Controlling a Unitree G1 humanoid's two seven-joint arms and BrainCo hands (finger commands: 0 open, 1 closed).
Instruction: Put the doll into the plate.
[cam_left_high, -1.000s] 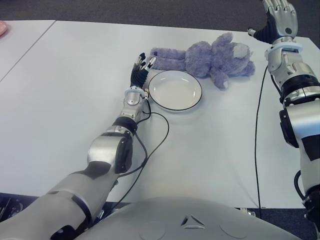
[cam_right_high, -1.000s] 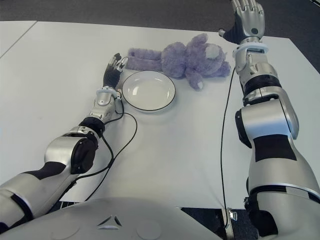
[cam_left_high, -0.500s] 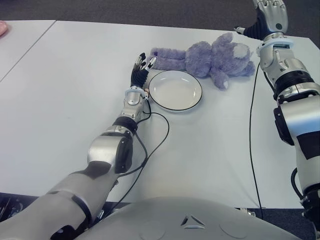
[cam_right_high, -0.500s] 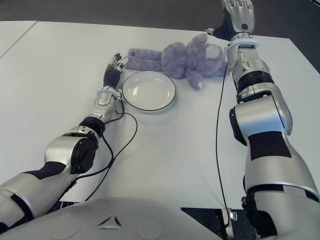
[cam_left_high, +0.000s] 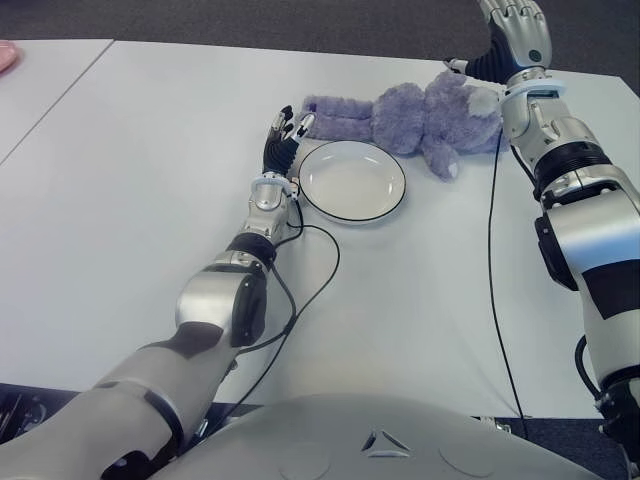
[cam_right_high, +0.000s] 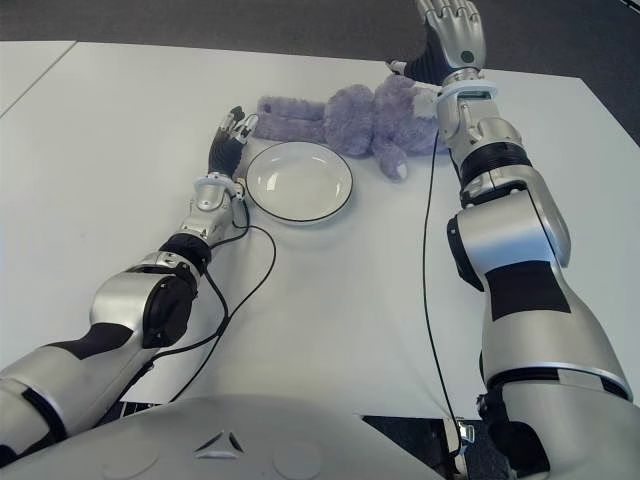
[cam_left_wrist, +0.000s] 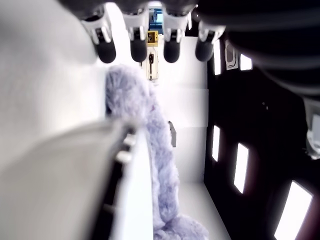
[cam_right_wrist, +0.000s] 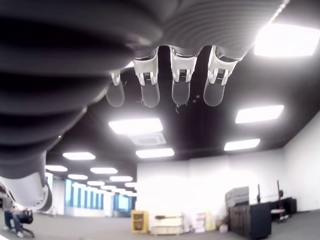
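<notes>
White tabletop (cam_left_high: 130, 200) spreads across both eye views, with a seam to a second white table (cam_left_high: 40, 80) at the far left and dark floor beyond the far edge. Farthest left of the working things is the robot's left hand (cam_left_high: 281, 140), black-palmed with silver fingers, stretched forward along the table at the left rim of the round white plate with a thin black edge (cam_left_high: 352, 181). Its fingers are straight and relaxed and hold nothing; the fingertips (cam_left_high: 297, 124) lie just beside the leg end of the doll, and whether they touch it cannot be told. In the left wrist view the four fingertips (cam_left_wrist: 138, 50) hang apart above the fuzzy purple fabric (cam_left_wrist: 165, 170), with the plate rim (cam_left_wrist: 117, 150) close below. A thin black cable (cam_left_high: 318, 275) loops from the left forearm across the table, just in front of the plate. The plate is empty. Directly behind it, on the table, lies the soft lilac plush teddy-bear doll (cam_left_high: 420, 112), stretched sideways with its legs toward the left and its head toward the right, one limb pointing down beside the plate's right rim. At the right, the right hand (cam_left_high: 512, 35) is raised near the doll's head, at the far table edge. Its wrist view shows extended, separated fingers (cam_right_wrist: 180, 85) gripping nothing, against ceiling lights.
</notes>
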